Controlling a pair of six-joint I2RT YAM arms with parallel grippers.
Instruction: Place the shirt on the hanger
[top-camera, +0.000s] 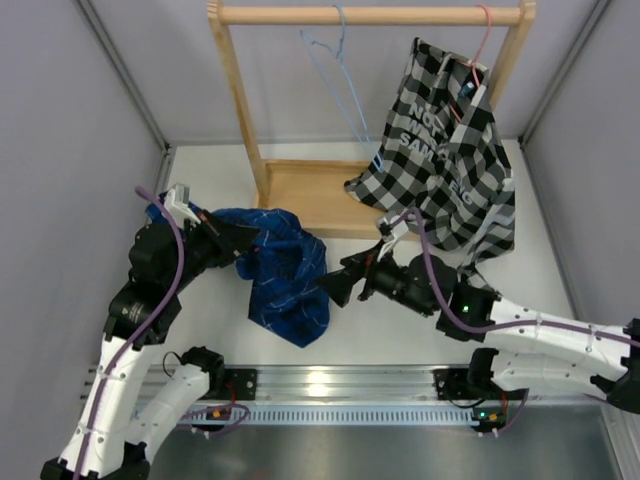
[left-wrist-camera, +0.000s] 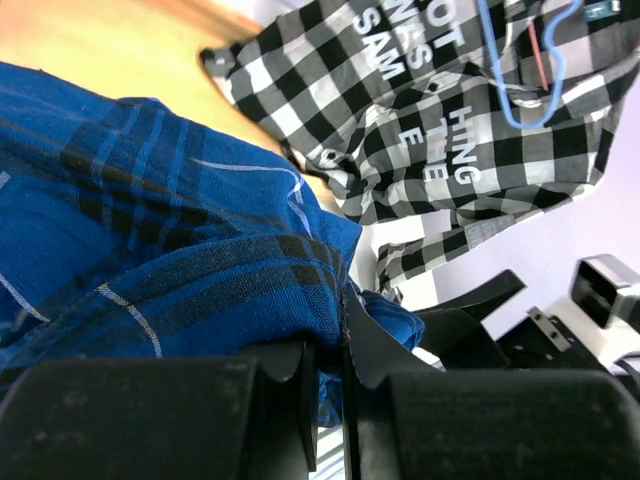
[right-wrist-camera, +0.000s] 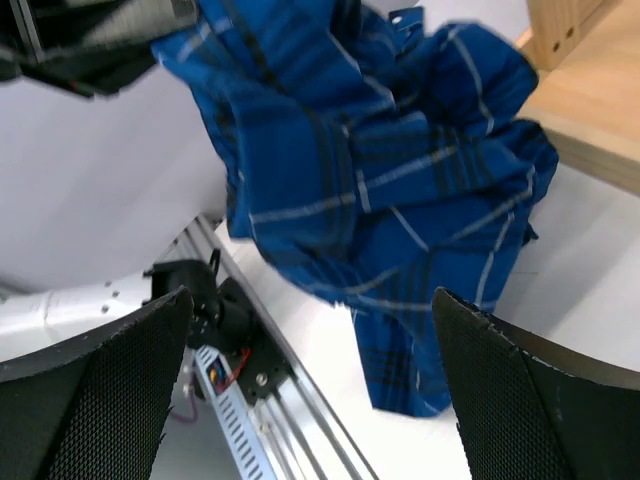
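Observation:
The dark blue plaid shirt (top-camera: 285, 270) hangs bunched from my left gripper (top-camera: 240, 240), which is shut on its upper edge and holds it lifted over the table. It also shows in the left wrist view (left-wrist-camera: 170, 250) and in the right wrist view (right-wrist-camera: 380, 170). My right gripper (top-camera: 335, 285) is open and empty just right of the shirt's lower part; its fingertips (right-wrist-camera: 120, 370) frame the cloth without touching it. The light-blue wire hanger (top-camera: 335, 75) hangs bare from the wooden rail (top-camera: 370, 15).
A wooden rack with a base board (top-camera: 310, 195) stands at the back. A black-and-white checked shirt with white lettering (top-camera: 450, 150) hangs on a pink hanger (top-camera: 485, 40) at the rail's right. An aluminium rail (top-camera: 330, 385) runs along the near edge.

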